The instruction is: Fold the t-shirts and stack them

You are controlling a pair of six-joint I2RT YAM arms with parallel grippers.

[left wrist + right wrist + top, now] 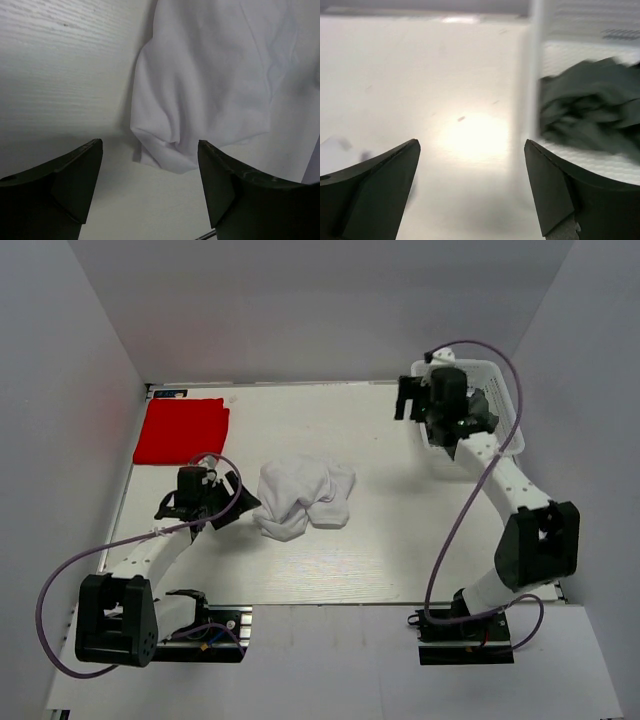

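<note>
A crumpled white t-shirt [303, 497] lies mid-table; it also shows in the left wrist view [210, 85]. A folded red t-shirt [181, 429] lies flat at the far left. A dark grey t-shirt [478, 412] lies bunched inside the white lattice basket [508, 390]; it also shows in the right wrist view [592, 117]. My left gripper [236, 502] is open and empty, just left of the white shirt [150, 150]. My right gripper [408, 398] is open and empty, above the table beside the basket's left wall [534, 75].
The basket stands at the far right corner against the enclosure's walls. Purple cables loop from both arms. Bare table lies between the white shirt and the basket.
</note>
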